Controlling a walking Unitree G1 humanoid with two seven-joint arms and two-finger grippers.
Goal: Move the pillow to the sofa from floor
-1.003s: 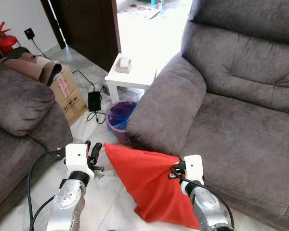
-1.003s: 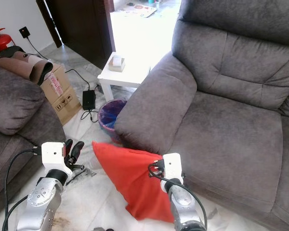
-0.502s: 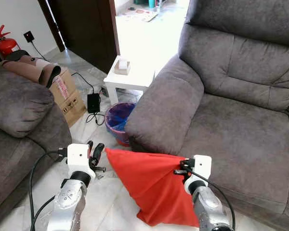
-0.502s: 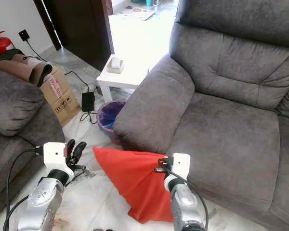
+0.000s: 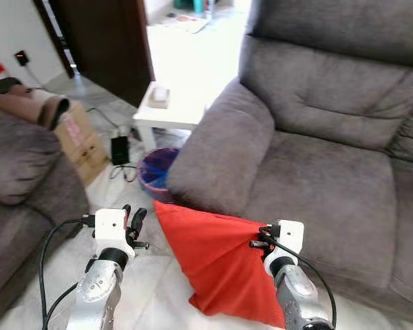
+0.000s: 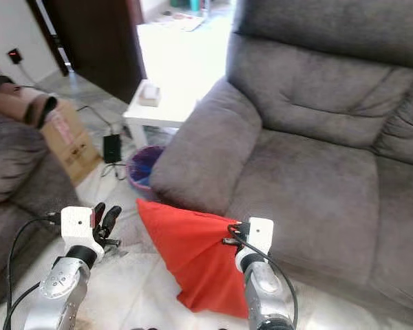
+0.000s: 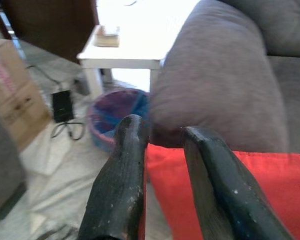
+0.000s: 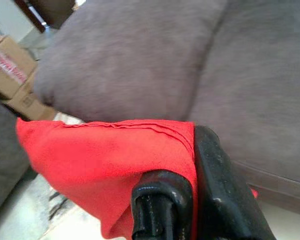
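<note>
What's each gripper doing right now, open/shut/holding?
Left gripper: open, at the red pillow's corner, not clamped.
Right gripper: shut on the pillow's edge, holding it up beside the sofa.

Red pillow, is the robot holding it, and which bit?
Yes. The right gripper pinches the red pillow by its upper edge near a corner. The left gripper holds nothing, its fingers open beside the pillow's other corner.

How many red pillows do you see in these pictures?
1. The red pillow hangs in front of the grey sofa, above the floor. The right gripper pinches its upper edge. The left gripper is at its other corner. More could lie out of view.
</note>
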